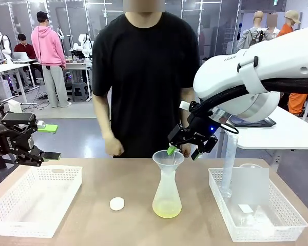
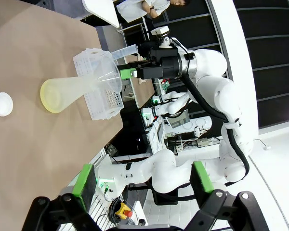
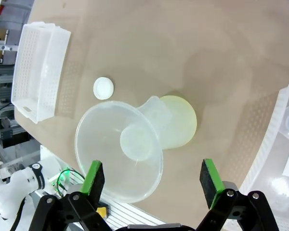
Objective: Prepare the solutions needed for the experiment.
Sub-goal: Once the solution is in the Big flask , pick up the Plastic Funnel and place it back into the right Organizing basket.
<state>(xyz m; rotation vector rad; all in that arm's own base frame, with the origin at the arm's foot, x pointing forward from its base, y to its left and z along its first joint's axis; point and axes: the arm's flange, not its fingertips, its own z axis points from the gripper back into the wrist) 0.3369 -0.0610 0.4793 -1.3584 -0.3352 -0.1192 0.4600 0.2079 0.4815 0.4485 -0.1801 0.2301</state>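
A frosted conical flask [image 1: 167, 187] stands at the table's middle with a clear funnel [image 1: 168, 158] in its neck. A little pale yellow-green liquid [image 1: 167, 208] lies in its bottom, also seen from above as the liquid [image 3: 183, 122] and from the side as the liquid [image 2: 49, 96]. My right gripper [image 1: 184, 151] hovers open just above the funnel's rim; its own view looks down into the funnel [image 3: 118, 151] between the open right gripper [image 3: 152, 179]. My left gripper [image 1: 50, 142] hangs open and empty at the far left, as does the left gripper [image 2: 142, 179].
A small white cap [image 1: 117, 203] lies left of the flask. A white basket [image 1: 33, 200] sits at front left. Another basket [image 1: 254, 205] at right holds a tall measuring cylinder [image 1: 228, 164] and clear containers. A person [image 1: 146, 82] stands behind the table, hands low.
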